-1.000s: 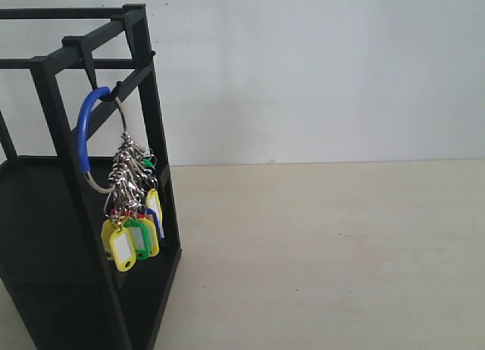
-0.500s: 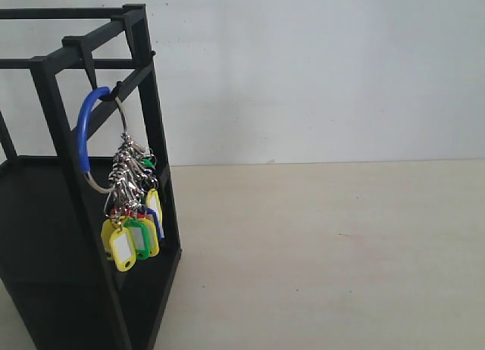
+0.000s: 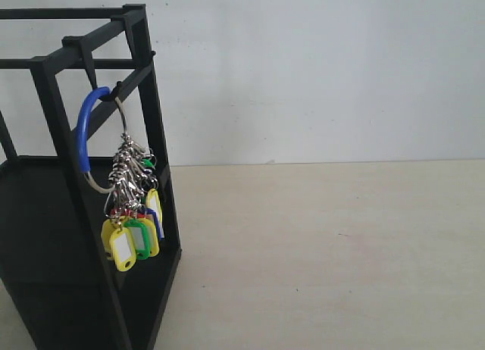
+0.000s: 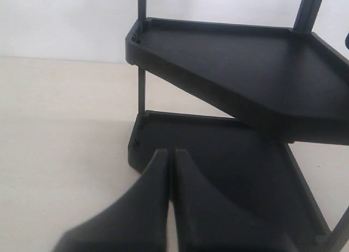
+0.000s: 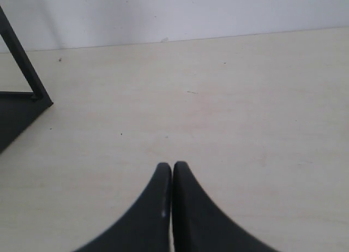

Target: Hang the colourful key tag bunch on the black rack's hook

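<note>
Can see the colourful key tag bunch (image 3: 130,214) hanging by its blue-sleeved loop from the hook (image 3: 108,94) on the black rack (image 3: 154,123), touched by neither pair of fingers. Find the left fingers (image 4: 155,181) closed tip to tip on nothing, with the rack's two shelves (image 4: 229,61) just ahead of them. Find the right fingers (image 5: 161,186) likewise pressed together and empty above bare desk (image 5: 218,99).

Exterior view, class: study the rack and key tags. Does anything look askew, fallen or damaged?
Nothing stands out. The colourful key tag bunch hangs by its loop from the hook on the black rack, tags dangling freely. The left gripper and right gripper are shut, holding nothing.
</note>
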